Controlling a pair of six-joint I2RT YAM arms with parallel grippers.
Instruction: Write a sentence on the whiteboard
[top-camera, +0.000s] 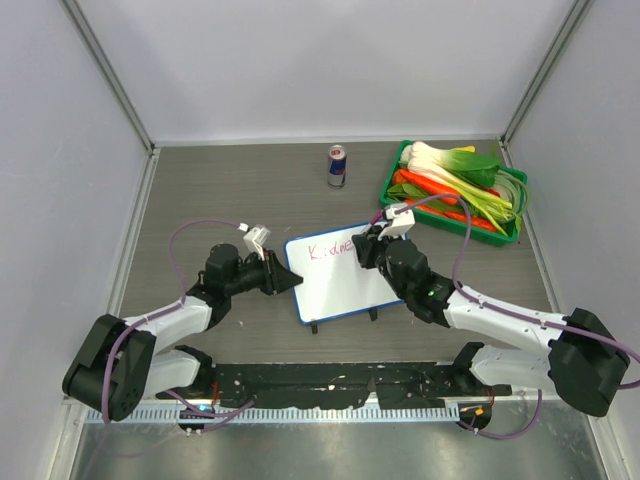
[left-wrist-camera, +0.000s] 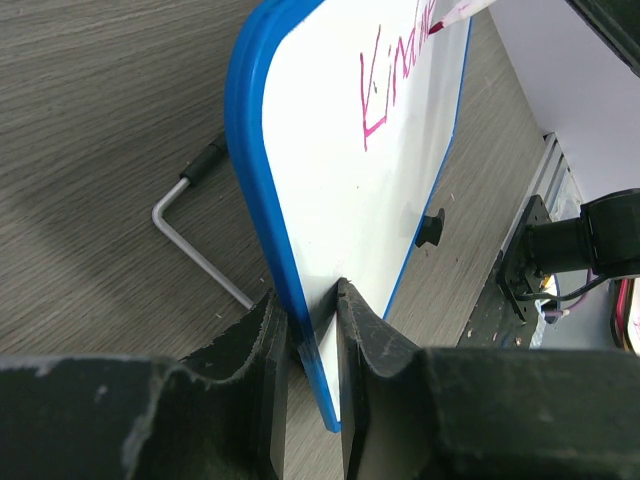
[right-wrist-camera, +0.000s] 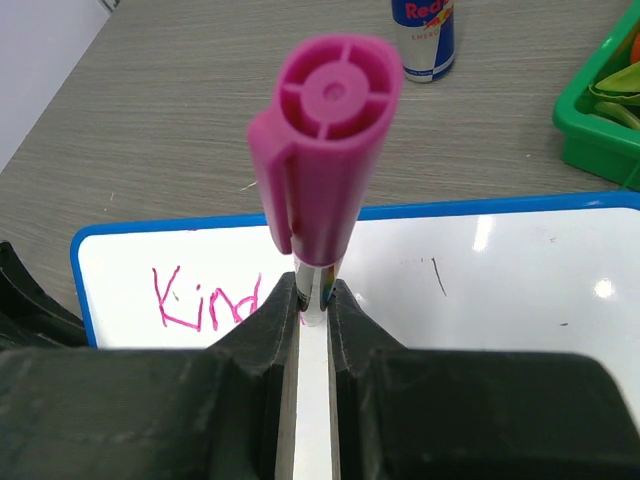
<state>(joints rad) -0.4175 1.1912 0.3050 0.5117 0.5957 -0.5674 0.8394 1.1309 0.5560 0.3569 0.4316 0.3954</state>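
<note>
The whiteboard (top-camera: 340, 292), white with a blue rim, stands tilted on the table between both arms. My left gripper (top-camera: 291, 281) is shut on its left edge; in the left wrist view the fingers (left-wrist-camera: 265, 330) pinch the blue rim of the whiteboard (left-wrist-camera: 340, 200). My right gripper (top-camera: 368, 246) is shut on a magenta marker (right-wrist-camera: 325, 170), held over the board's upper middle. The sentence (right-wrist-camera: 205, 298) reads "Kind" in pink, and the marker hides what follows. The same sentence (left-wrist-camera: 395, 85) shows in the left wrist view, with the whiteboard (right-wrist-camera: 500, 280) blank below it.
A drink can (top-camera: 337, 166) stands behind the board. A green tray (top-camera: 392, 172) with leeks and carrots sits at the back right, close to my right gripper. The board's wire stand (left-wrist-camera: 200, 250) and a black foot (left-wrist-camera: 430, 228) rest on the table.
</note>
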